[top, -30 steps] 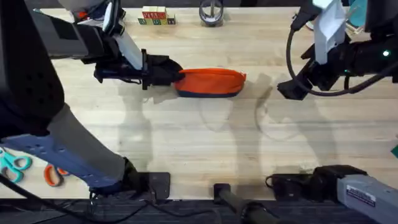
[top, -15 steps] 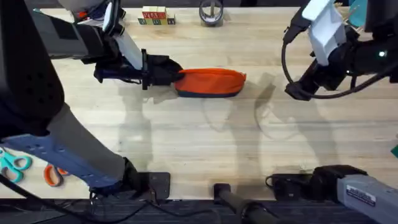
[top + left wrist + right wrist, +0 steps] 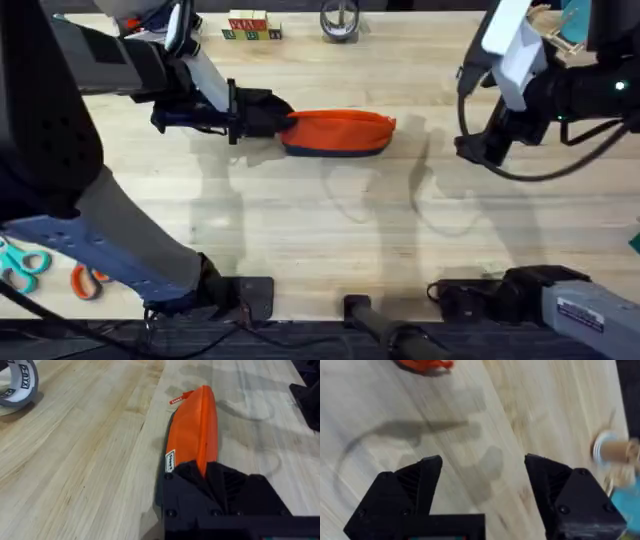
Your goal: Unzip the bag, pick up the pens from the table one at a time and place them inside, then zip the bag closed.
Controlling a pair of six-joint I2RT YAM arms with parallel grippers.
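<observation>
Right arm: shifted slightly since earlier; right gripper hovers above the light wooden plank table, fingers spread apart, empty.
Left gripper: clamped on the end of the small oblong orange fabric bag.
Bag position: lying on the table, far centre.

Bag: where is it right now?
The bag lies on the table in the upper middle of the overhead view, its left end clamped by the left gripper; the open right gripper hangs off to its right.
</observation>
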